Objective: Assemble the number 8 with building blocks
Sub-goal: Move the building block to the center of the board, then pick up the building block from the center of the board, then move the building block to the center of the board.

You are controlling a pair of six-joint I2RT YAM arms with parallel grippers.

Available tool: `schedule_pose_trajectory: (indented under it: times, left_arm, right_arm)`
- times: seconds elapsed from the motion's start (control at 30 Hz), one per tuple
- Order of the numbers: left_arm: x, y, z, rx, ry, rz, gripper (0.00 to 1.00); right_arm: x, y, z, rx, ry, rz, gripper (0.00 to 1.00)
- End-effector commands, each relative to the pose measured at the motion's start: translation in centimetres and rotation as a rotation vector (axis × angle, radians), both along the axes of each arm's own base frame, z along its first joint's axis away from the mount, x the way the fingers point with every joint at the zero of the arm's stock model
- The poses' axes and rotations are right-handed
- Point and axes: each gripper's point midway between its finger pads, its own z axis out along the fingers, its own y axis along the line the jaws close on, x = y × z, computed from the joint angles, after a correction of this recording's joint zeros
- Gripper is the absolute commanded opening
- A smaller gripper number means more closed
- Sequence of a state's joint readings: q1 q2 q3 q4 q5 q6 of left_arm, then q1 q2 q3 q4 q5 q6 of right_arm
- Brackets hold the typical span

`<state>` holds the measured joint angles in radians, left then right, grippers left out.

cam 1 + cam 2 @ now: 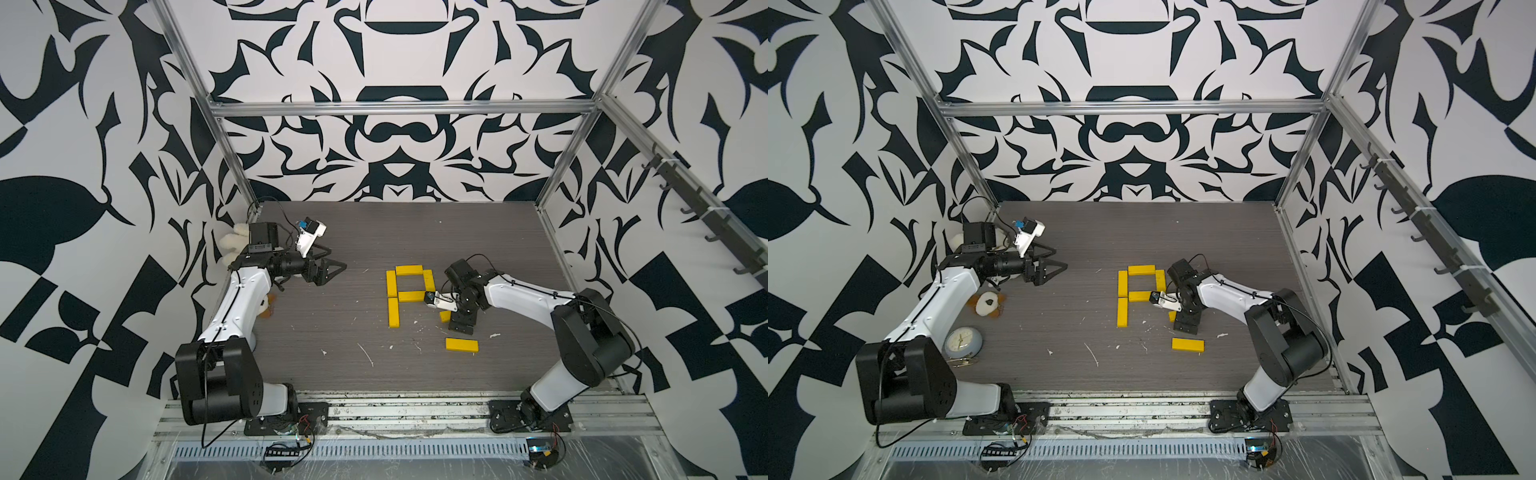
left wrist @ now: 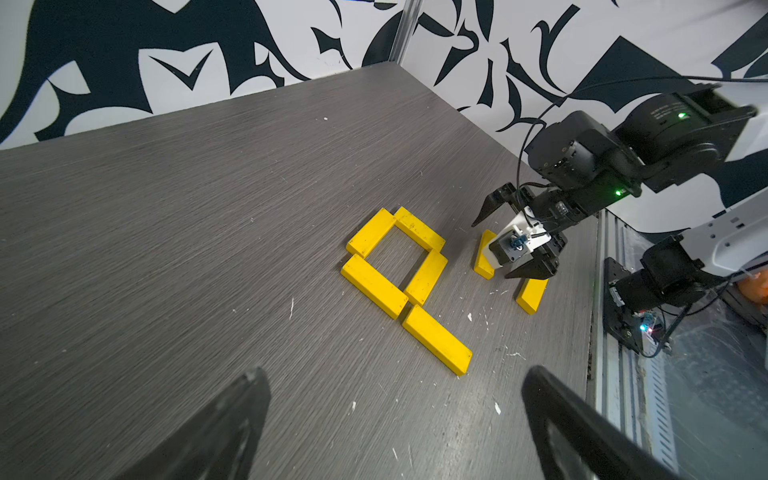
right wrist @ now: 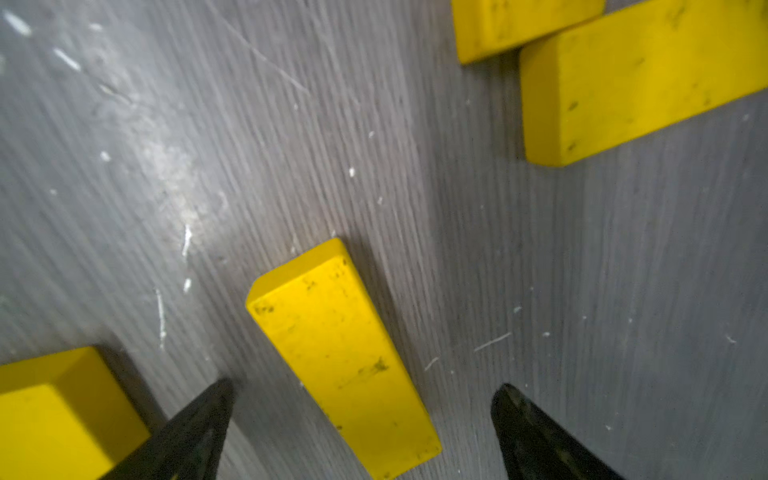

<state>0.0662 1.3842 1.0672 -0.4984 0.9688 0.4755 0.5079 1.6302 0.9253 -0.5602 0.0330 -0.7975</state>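
Right pincer (image 3: 363, 388) spread wide, straddling a loose yellow bar (image 3: 345, 357).
Nearest lies a spare bar (image 1: 461, 345); just beyond it, the straddled one rests flat on the table (image 1: 332, 249); farther left sits the half-built 8 (image 1: 409, 296). The bars look light, stiff and smooth, and are best pinched across the long sides, mid-length.

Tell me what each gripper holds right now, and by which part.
Nothing is held. The right gripper stands open astride a loose yellow block lying on the table, not touching it; the left gripper is open and empty.
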Motion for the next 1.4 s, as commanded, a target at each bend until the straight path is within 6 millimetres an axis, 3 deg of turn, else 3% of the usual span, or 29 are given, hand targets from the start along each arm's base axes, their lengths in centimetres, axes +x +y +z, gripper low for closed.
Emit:
schedule_pose_trajectory:
  times: [0.0, 0.1, 0.17, 0.23, 0.27, 0.3, 0.57, 0.63, 0.7, 0.8, 0.93, 1.13, 1.37]
  left_arm:
    - [-0.2, 0.0, 0.8, -0.006, -0.026, -0.01, 0.99]
    - [0.0, 0.1, 0.5, -0.005, -0.016, -0.009, 1.0]
    - [0.1, 0.1, 0.4, -0.005, -0.01, -0.008, 0.99]
    - [0.1, 0.0, 0.4, -0.005, -0.009, -0.009, 0.99]
    - [0.1, 0.0, 0.3, -0.005, -0.009, -0.009, 1.0]
    - [0.1, 0.1, 0.3, -0.006, -0.008, -0.009, 0.99]
    - [0.2, 0.1, 0.3, -0.007, -0.004, -0.009, 0.99]
    - [0.2, 0.0, 0.3, -0.009, -0.005, -0.011, 0.99]
    - [0.2, 0.0, 0.3, -0.01, -0.007, -0.012, 0.99]
    - [0.1, -0.1, 0.5, -0.02, -0.008, -0.02, 0.99]
    - [0.2, -0.2, 0.7, -0.03, -0.005, -0.026, 0.99]
    - [-0.3, -0.2, 1.0, -0.024, -0.019, -0.021, 0.99]
    - [-0.4, -0.1, 1.2, -0.019, -0.038, -0.015, 0.99]
  right_arm:
    - [0.7, 0.5, -0.2, 0.026, 0.012, 0.006, 0.99]
    - [0.0, 0.6, -0.2, 0.028, 0.07, 0.006, 0.97]
    - [-0.9, 0.4, -0.2, 0.034, 0.132, -0.008, 0.76]
    - [-1.6, 0.0, -0.2, 0.022, 0.173, -0.029, 0.66]
    - [-2.0, -0.2, -0.2, 0.018, 0.187, -0.031, 0.49]
    - [-2.2, -0.4, -0.2, 0.011, 0.184, -0.036, 0.2]
    - [-3.0, -1.1, 1.2, 0.018, 0.145, -0.06, 0.19]
    - [-2.9, -1.1, 1.8, 0.018, 0.151, -0.103, 0.12]
    - [-2.1, -0.4, 2.9, 0.052, 0.164, -0.216, 0.0]
    - [-0.8, -0.1, 4.0, 0.063, 0.18, -0.432, 0.0]
    - [0.8, -0.1, 4.2, 0.079, 0.163, -0.724, 0.0]
    - [-0.1, 0.0, 4.0, 0.165, 0.168, -0.931, 0.0]
    - [-2.0, -3.1, 4.2, 0.283, 0.036, -1.339, 0.0]
